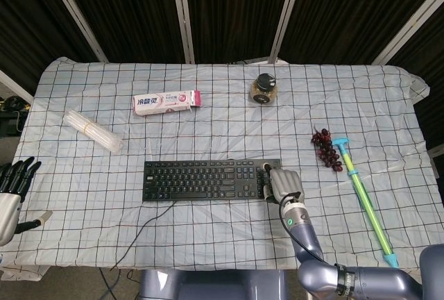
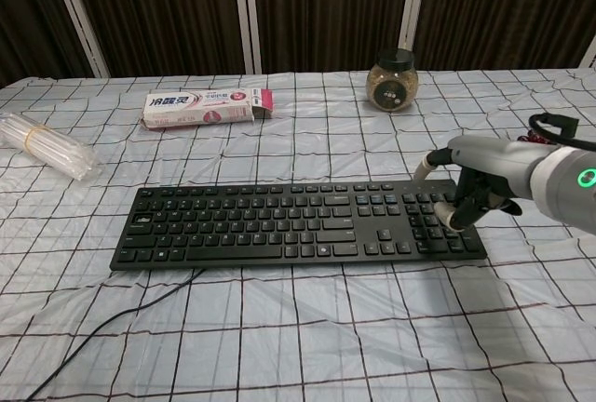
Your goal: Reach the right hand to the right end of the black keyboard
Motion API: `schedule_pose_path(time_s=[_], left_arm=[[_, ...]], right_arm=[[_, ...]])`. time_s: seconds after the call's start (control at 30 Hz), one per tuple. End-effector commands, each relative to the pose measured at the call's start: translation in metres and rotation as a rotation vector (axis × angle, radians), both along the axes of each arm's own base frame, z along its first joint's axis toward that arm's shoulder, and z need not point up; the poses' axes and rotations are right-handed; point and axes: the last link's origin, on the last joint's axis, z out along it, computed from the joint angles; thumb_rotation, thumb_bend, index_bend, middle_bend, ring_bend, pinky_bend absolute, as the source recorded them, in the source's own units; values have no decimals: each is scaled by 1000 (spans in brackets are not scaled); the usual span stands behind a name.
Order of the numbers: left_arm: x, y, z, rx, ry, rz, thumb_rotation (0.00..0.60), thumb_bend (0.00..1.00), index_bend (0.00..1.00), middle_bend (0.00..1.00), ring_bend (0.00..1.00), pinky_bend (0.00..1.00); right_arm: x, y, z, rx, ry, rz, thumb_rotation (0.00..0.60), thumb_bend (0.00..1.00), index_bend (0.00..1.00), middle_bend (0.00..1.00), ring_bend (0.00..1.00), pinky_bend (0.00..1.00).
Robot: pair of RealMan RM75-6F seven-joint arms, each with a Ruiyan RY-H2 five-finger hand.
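Note:
The black keyboard [image 1: 208,180] [image 2: 298,223] lies flat at the middle of the checked cloth, its cable trailing off the front left. My right hand [image 1: 283,186] [image 2: 484,179] hovers palm down over the keyboard's right end, above the number pad. Its fingers [image 2: 459,213] bend down and meet the keys near the right edge, while the thumb points left. It holds nothing. My left hand [image 1: 10,190] rests at the table's front left corner with fingers spread, far from the keyboard and outside the chest view.
A toothpaste box [image 1: 166,101] and a lidded jar [image 1: 263,88] stand behind the keyboard. A clear bundle of straws [image 1: 92,130] lies at the left. Dark grapes [image 1: 326,148] and a blue-green stick [image 1: 364,199] lie to the right of my right hand.

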Motion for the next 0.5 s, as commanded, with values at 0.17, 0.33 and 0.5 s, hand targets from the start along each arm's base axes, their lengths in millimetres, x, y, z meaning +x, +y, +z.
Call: schedule_pose_path(time_s=[0.17,0.33,0.5], left_arm=[[0,0,0,-2,-3,0,600,80,0,0,0,0],[0,0,0,-5,-7,4,600,80,0,0,0,0],[0,0,-1,-8,-8,6,600,79,0,0,0,0]], right_arm=[[-1,-1,-7,9,3,-9,600,568,181,963,930,834],[0,-3,-10,9,1,-11,600,568,181,963,929,835],[-2,-3,-13,13,4,-18,600,568,180,963,930,835]])
